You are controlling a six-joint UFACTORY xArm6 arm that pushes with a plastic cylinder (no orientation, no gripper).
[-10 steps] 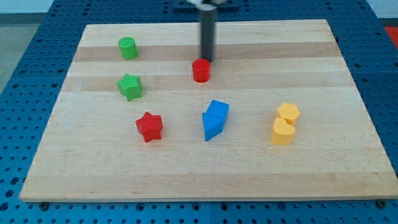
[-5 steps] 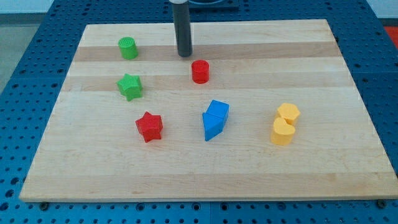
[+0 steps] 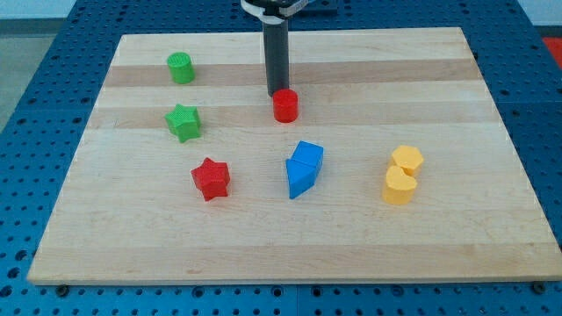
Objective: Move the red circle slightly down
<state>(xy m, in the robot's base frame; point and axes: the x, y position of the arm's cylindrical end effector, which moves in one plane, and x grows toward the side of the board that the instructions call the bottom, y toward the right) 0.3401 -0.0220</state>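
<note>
Contact looks made: my tip (image 3: 276, 94) sits against the upper-left edge of the red circle (image 3: 284, 106), which lies just below it toward the view's bottom, near the middle of the desk (image 3: 457, 237) (upper half). No gripper shows, only the rod. A blue block (image 3: 304, 168) lies below the circle, a red star (image 3: 211, 178) to its lower left.
</note>
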